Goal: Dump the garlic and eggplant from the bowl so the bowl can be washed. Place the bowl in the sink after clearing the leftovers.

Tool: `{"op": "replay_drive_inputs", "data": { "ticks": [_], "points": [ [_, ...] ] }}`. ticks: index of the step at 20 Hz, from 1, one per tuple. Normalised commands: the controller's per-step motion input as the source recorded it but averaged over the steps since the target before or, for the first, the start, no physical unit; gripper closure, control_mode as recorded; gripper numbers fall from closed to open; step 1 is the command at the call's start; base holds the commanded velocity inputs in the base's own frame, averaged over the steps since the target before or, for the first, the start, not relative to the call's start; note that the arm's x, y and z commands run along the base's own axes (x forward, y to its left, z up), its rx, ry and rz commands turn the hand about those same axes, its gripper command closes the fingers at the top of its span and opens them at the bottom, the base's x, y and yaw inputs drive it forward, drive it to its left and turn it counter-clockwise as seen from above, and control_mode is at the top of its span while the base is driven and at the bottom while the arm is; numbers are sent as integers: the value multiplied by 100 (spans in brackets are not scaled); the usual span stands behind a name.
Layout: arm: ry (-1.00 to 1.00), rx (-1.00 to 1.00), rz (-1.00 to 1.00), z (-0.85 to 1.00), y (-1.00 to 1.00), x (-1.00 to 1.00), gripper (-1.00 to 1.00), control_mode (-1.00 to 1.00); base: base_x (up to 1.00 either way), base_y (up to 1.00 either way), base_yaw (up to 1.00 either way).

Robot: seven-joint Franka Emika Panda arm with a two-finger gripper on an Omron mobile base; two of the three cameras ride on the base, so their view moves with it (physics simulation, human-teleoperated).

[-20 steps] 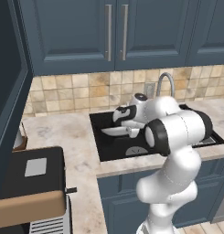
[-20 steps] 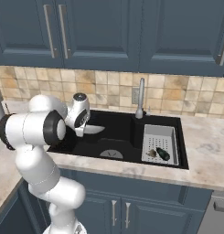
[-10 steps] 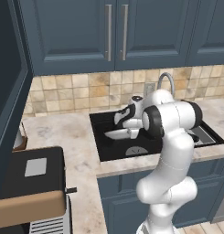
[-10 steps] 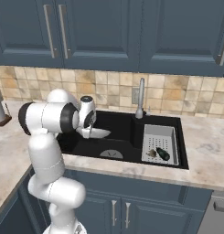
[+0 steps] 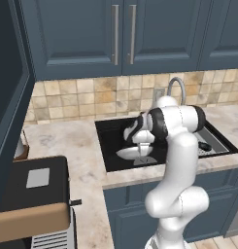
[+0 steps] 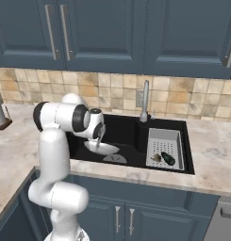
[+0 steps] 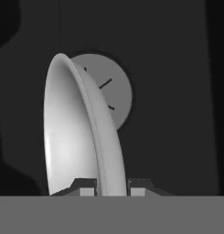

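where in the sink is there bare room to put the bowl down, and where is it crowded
Bare black floor of the sink lies around the round drain, between the left wall and the grey perforated tray. The gripper holds the bowl by its rim just above that patch. The right side is crowded: the tray holds the eggplant and garlic.

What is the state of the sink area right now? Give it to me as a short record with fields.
claw: shut on the bowl's rim
bowl: empty, held low in the sink, over the drain
sink: black basin, chrome faucet behind
eggplant: in the grey perforated tray
garlic: in the tray beside the eggplant
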Motion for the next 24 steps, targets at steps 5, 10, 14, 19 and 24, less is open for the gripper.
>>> {"op": "replay_drive_inputs", "data": {
  "ticks": [5,10,14,19,24],
  "points": [
    [-24,8,-16,-6,-6,10,100,-100,0,0,0],
    [-15,0,-19,-19,-2,50,100,-100,0,0,0],
    [0,-5,-20,-68,-9,40,100,-100,0,0,0],
    [0,-4,-12,-32,2,11,100,-100,0,0,0],
    [-2,0,-13,49,6,2,-100,-100,0,0,0]
  ]
}}
